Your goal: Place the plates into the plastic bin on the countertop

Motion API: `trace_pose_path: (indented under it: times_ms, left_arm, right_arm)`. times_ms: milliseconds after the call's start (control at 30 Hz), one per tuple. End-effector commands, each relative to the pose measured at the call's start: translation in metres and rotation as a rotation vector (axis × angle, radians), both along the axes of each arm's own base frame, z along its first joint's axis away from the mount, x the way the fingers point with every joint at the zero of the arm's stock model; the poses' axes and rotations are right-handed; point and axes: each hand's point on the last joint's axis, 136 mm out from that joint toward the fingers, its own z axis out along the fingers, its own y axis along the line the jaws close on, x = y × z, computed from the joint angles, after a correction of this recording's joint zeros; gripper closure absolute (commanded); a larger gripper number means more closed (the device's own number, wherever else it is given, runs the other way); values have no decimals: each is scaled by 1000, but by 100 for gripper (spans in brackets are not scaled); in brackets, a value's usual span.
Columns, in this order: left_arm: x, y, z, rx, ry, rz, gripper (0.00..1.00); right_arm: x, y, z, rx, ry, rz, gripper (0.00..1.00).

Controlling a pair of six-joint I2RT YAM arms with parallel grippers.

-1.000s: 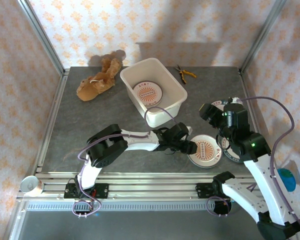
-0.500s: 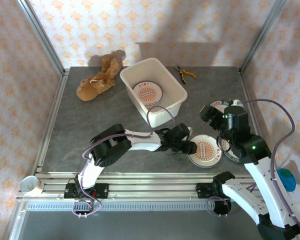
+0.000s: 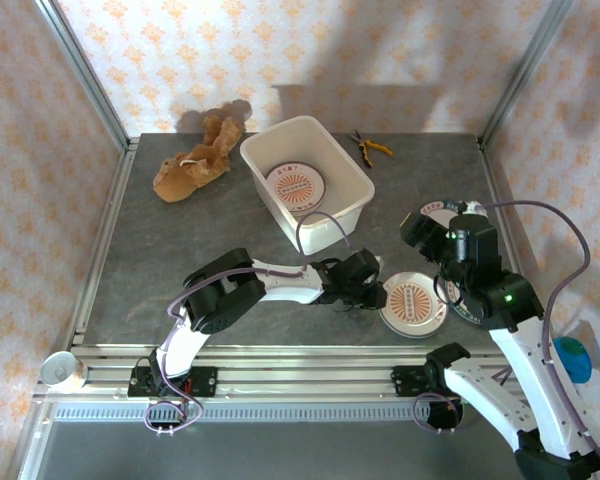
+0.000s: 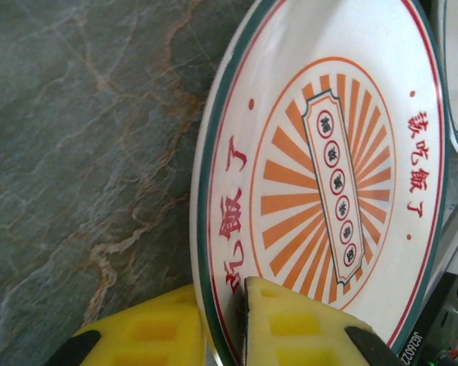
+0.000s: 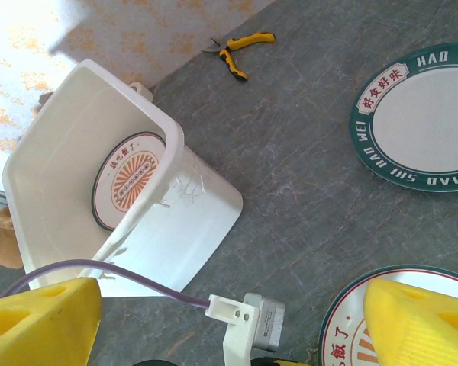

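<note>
Plates [image 3: 412, 305] in this set are small, round and white, some green-rimmed, some printed in orange-red. One of them, a small round white plate with a green rim and an orange sunburst print, the sunburst plate [image 4: 328, 175], lies toward the near edge of the dark grey stone-look countertop [image 3: 170, 250], right of its middle. It is apart from the large white rectangular plastic bin [image 3: 332, 226], which stands toward the far edge with a matching printed plate [image 3: 296, 186] flat on its floor. A green-rimmed lettered plate [image 5: 420, 126] lies near the right edge.

The left gripper [image 4: 227, 328] is still closing on the sunburst plate's rim. One yellow pad [image 4: 290, 324] lies on the printed face and the other just outside the edge, with the rim between them, not yet pinched. We cannot tell whether the plate is off the counter. The right gripper [image 5: 229, 324] hangs spread wide, holding nothing.

We judge the plate to be stiff, fairly light, smooth-glazed and liable to chip. The thin rim is the only place to take hold of it. Held there at one side, it will likely droop or slide between the foam pads, so we would carry it slowly and set it down low inside the bin.
</note>
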Motion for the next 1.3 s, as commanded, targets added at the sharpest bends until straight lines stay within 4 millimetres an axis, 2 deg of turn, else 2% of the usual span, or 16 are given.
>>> trace_pose_path:
  times_ms: [0, 133, 300, 333, 500, 667, 767, 833, 1000, 1100, 1200, 1267]
  left_arm:
    - [2, 14, -2, 43, -30, 46, 87]
    - [6, 25, 13, 42, -75, 80, 94]
    - [10, 34, 48, 34, -161, 108, 100]
    - [11, 35, 63, 18, -182, 110, 100]
    - [13, 43, 113, 4, -266, 113, 100]
    - [14, 51, 170, 3, -353, 77, 100]
    - [22, 59, 203, -21, -387, 86, 100]
    - [30, 65, 222, -80, -387, 101, 100]
    - [53, 92, 270, -148, -435, 131, 100]
    - [71, 117, 297, -189, -448, 171, 100]
    - [89, 143, 319, -242, -451, 217, 100]
    - [99, 159, 331, -261, -463, 242, 100]
  right_arm:
    - [-3, -1, -2, 5, 5, 0, 12]
    - [-3, 2, 1, 17, -3, 12, 12]
    - [-2, 4, 7, 25, -20, 24, 13]
    - [-1, 4, 8, 23, -22, 25, 13]
    - [6, 6, 19, 3, -40, 32, 13]
    - [18, 17, 55, 22, -111, 79, 14]
    - [24, 26, 81, 25, -153, 129, 16]
    - [24, 34, 98, 22, -165, 180, 21]
    - [20, 44, 131, 5, -201, 264, 27]
    - [14, 64, 143, 35, -192, 387, 27]
    - [14, 79, 145, 60, -139, 471, 27]
    - [19, 78, 141, 62, -129, 452, 27]
